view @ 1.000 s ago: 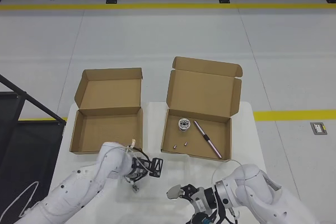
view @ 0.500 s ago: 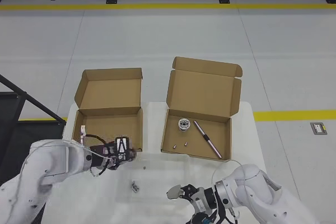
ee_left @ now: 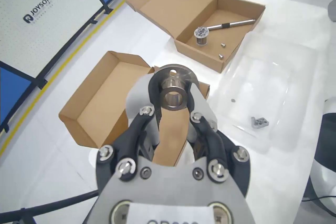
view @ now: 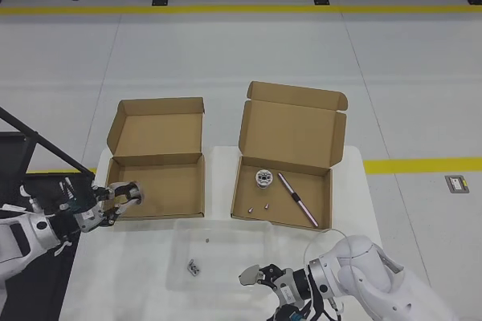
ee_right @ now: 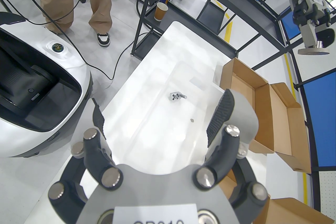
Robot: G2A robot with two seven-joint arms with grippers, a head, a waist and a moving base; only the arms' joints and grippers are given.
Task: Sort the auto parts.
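Top view: left gripper (view: 127, 194) hangs over the left side of the left box (view: 157, 210), pinching a bushing (view: 134, 193). Right gripper (view: 255, 277) sits at the tray's (view: 241, 241) near edge. A bracket (view: 193, 267) lies in the tray.

Left wrist view: fingers (ee_left: 153, 89) clamp the bushing's sleeve, flange facing away. The right box (ee_left: 237, 5) holds a rod (ee_left: 231, 24), a round part (ee_left: 201, 36) and two pins (ee_left: 223, 45). A chip (ee_left: 232, 100) lies in the tray, apart from the bracket.

Right wrist view: right gripper spread wide, nothing between; tray below.
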